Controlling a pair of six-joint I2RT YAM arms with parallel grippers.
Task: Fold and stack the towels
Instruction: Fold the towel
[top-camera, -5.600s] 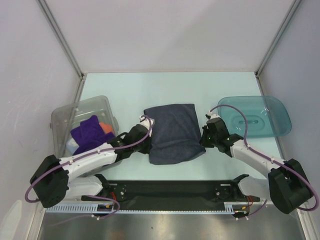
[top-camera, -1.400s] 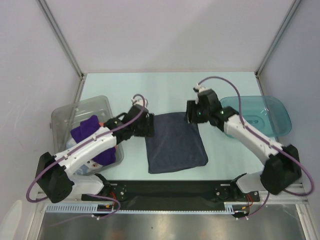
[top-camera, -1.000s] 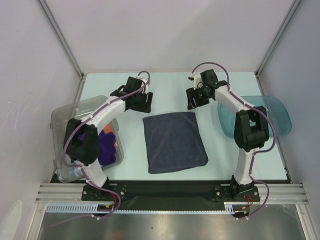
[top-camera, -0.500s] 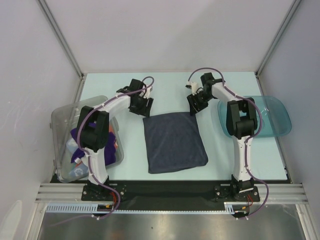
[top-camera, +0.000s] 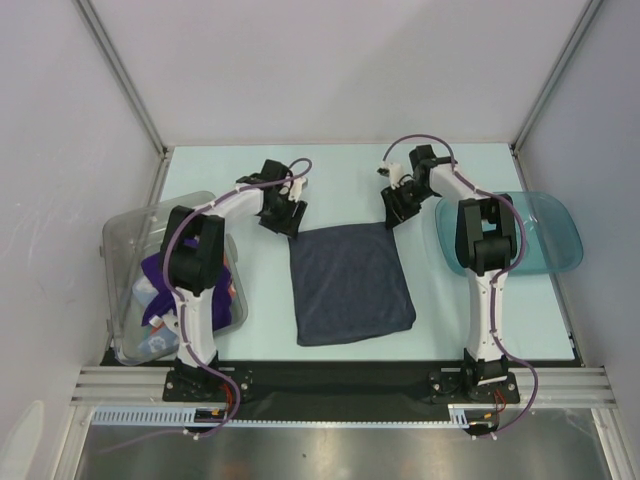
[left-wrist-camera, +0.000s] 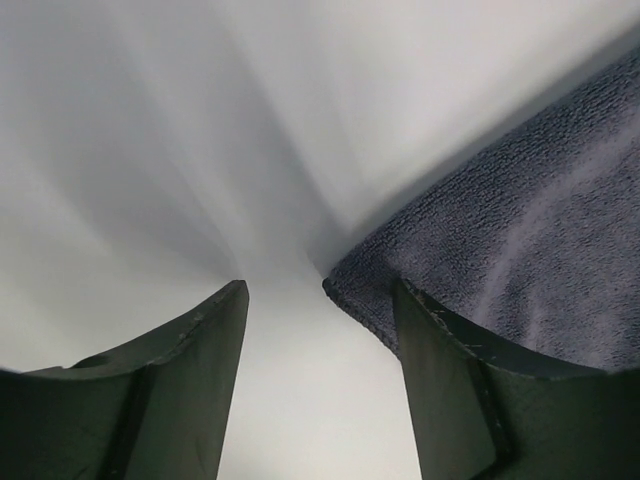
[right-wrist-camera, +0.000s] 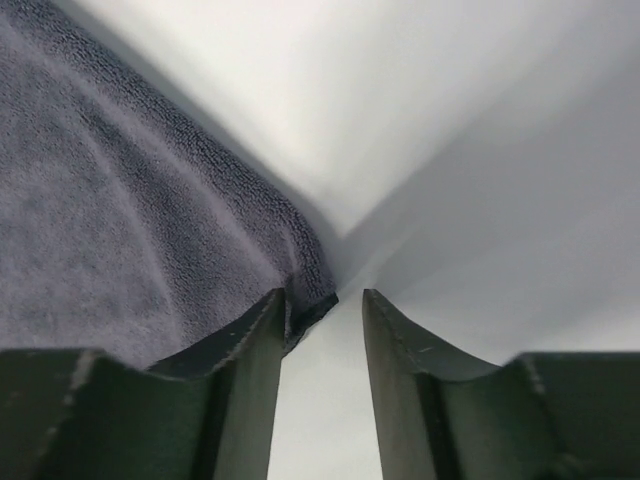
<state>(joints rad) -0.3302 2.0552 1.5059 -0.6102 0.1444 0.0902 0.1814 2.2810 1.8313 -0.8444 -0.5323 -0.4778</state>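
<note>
A dark navy-grey towel (top-camera: 350, 285) lies flat in the middle of the table. My left gripper (top-camera: 287, 218) is at its far left corner, open; in the left wrist view the towel's corner (left-wrist-camera: 345, 285) pokes in between the fingers (left-wrist-camera: 200, 370), close to the right one. My right gripper (top-camera: 393, 215) is at the far right corner, its jaws a narrow gap apart; the towel's corner (right-wrist-camera: 312, 285) lies against the left finger (right-wrist-camera: 250, 350) on the table. More towels sit in the bin: a purple towel (top-camera: 160, 275), an orange one (top-camera: 229, 291) and a light blue one (top-camera: 146, 293).
A clear plastic bin (top-camera: 128, 232) stands at the left, just beside the left arm. A teal translucent tray (top-camera: 545, 235) lies at the right, under the right arm's forearm. Enclosure walls ring the table on three sides.
Both arms have reached out past the towel and come back down onto its two far corners. The right jaws have opened partway; the left jaws are wider than before.
</note>
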